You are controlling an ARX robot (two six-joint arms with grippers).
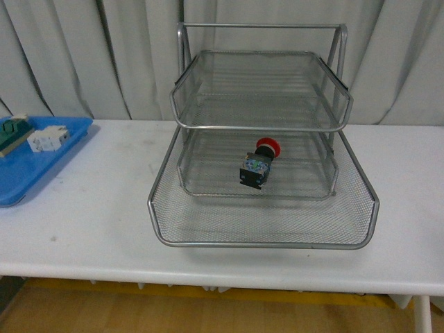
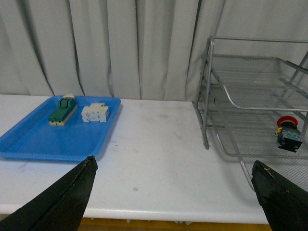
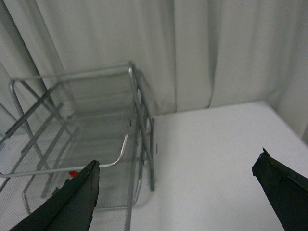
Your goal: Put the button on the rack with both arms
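The button (image 1: 259, 164) is lying tipped over inside the rack (image 1: 263, 243), apparently on its bottom tier. The left claw (image 2: 173, 195) and right claw (image 3: 177, 197) are both gaping, empty. Likely light and rigid, the button is offering flat body sides, a surer hold than the rounded cap.

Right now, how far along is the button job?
Done: the button lies on its side inside the rack, below the top tier. In hand: nothing; the left gripper and right gripper are open and empty. Left: apparently nothing.
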